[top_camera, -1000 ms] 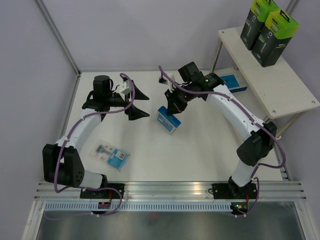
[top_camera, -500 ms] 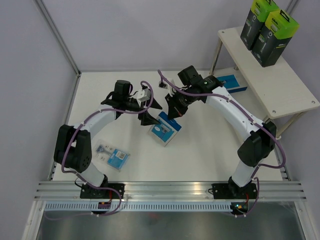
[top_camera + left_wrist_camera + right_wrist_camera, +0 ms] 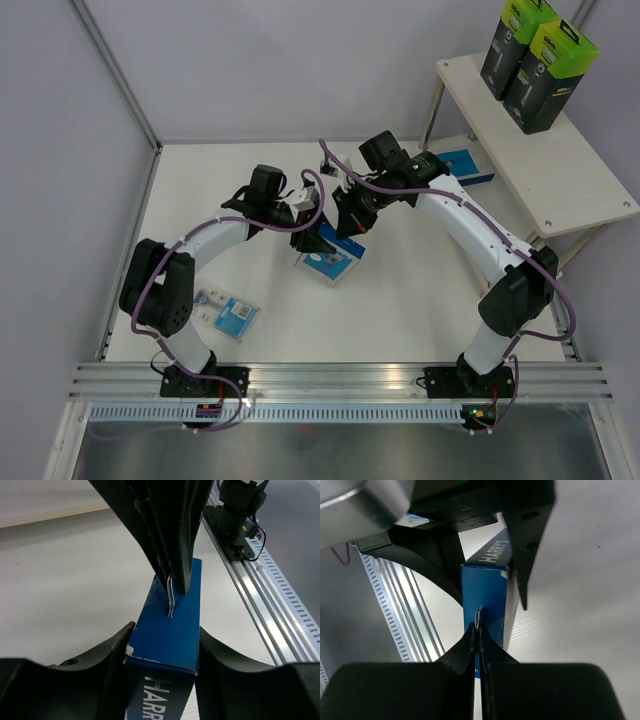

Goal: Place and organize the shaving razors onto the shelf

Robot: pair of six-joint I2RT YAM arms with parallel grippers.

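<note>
A flat blue-and-white razor box [image 3: 330, 260] hangs tilted just above the table's middle. My right gripper [image 3: 347, 222] is shut on the thin hang tab [image 3: 479, 614] at the box's top edge [image 3: 492, 587]. My left gripper [image 3: 313, 232] reaches in from the left, and its fingers [image 3: 112, 647] are closing on the broad front and back of the box [image 3: 170, 635]. Two tall black razor boxes with lime-green tops [image 3: 535, 62] stand on the top board of the shelf [image 3: 560, 175]. A second blue box [image 3: 466, 165] lies under it. The clear blister pack [image 3: 225, 312] lies at the near left.
Silver shelf legs [image 3: 433, 105] stand at the table's far right. An aluminium rail [image 3: 340, 380] runs along the near edge, also seen in the left wrist view [image 3: 270, 600]. Grey walls close in the left and back.
My left arm swung right from the far left to the blue box, and its jaws closed in on the box's front and back. The right gripper kept the tab and shifted the box slightly left.
</note>
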